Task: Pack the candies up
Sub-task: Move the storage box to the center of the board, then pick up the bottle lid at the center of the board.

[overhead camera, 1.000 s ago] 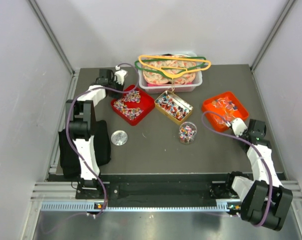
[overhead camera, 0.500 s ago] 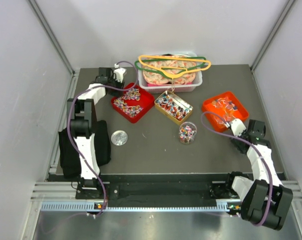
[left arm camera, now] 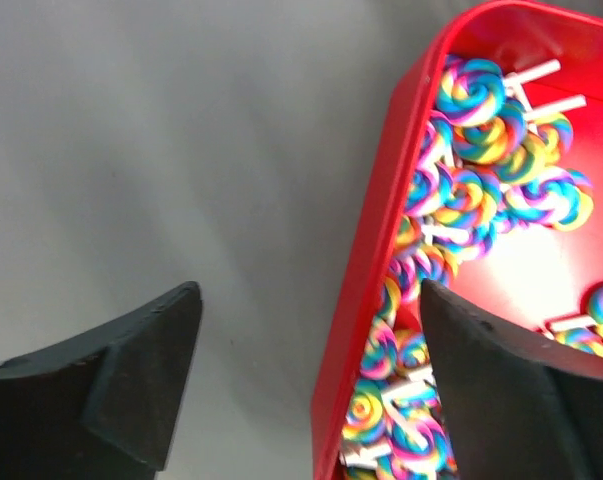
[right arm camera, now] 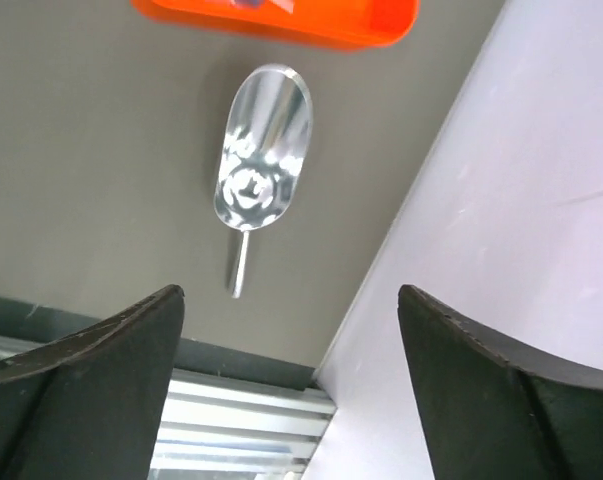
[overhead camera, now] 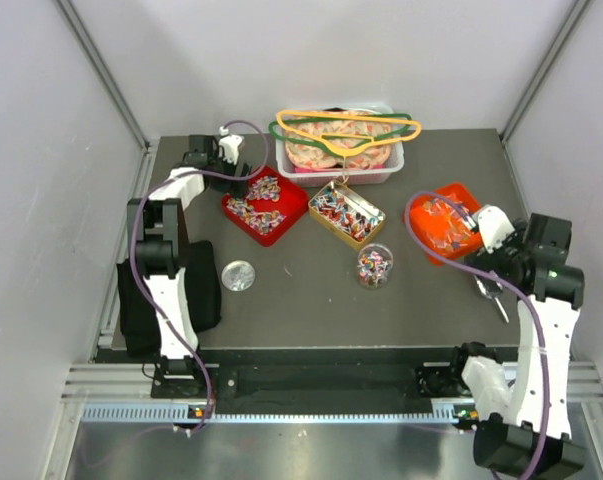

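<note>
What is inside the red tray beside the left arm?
The red tray holds the candies: rainbow swirl lollipops on short white sticks, heaped along its wall. A bare patch of the red floor shows. What lies under the heap is covered.

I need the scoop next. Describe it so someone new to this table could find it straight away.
Look to the table's right edge, beside the pale side wall. Just nearer the arm bases than the orange tray lies the scoop, flat on the table. It is the only shiny metal thing with a thin handle.
</note>
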Motion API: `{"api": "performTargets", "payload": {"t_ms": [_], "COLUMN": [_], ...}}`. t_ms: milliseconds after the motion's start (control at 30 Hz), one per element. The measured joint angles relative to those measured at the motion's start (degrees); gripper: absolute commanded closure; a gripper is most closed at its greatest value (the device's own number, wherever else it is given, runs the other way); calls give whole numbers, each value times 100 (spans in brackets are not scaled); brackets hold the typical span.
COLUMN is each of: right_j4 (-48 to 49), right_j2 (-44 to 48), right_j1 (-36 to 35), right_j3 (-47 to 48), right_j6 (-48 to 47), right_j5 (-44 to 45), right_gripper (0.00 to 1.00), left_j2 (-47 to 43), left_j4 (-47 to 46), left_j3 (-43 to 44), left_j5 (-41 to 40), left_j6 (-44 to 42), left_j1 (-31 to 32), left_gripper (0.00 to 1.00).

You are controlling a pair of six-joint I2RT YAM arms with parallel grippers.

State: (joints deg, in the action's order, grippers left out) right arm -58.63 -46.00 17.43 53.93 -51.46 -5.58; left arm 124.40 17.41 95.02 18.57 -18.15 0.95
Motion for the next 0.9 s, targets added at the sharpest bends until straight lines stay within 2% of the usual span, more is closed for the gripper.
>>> {"api": "performTargets", "payload": {"t_ms": [33, 133, 333, 400, 500, 633, 800, 900], "right_j4": [-186, -643, -1226, -1311, -1294, -1189, -660, -87], "right_j2": [0, -20, -446, -798, -1482, -2243, -3147, -3635], "right_j1": [-55, -496, -2391, -2653, -3150, -4151, -5794, -6677], "right_j3": [251, 761, 1414, 1836, 2636, 3357, 3412, 3191], "right_j6": [4, 94, 741, 925, 1156, 1241, 1097, 885], "right_j5": [-63, -98, 35, -92, -184, -57, 516, 822], "right_gripper": [1, 1, 4, 5, 7, 8, 10, 20], "left_j2": [-61, -275, -1075, -1458, -2028, -2763, -3515, -3770], "left_j4": [22, 31, 63, 87, 101, 116, 221, 258], "left_j3": [-48, -177, -542, -717, -927, -1351, -1895, -2114], "left_j5": [20, 105, 280, 369, 522, 608, 605, 623], "left_j6": [28, 140, 417, 544, 745, 883, 1008, 1154], "left_j1": [-7, -15, -37, -107, -369, -778, -1228, -1578], "left_gripper": [1, 1, 1, 1, 1, 1, 1, 1]}}
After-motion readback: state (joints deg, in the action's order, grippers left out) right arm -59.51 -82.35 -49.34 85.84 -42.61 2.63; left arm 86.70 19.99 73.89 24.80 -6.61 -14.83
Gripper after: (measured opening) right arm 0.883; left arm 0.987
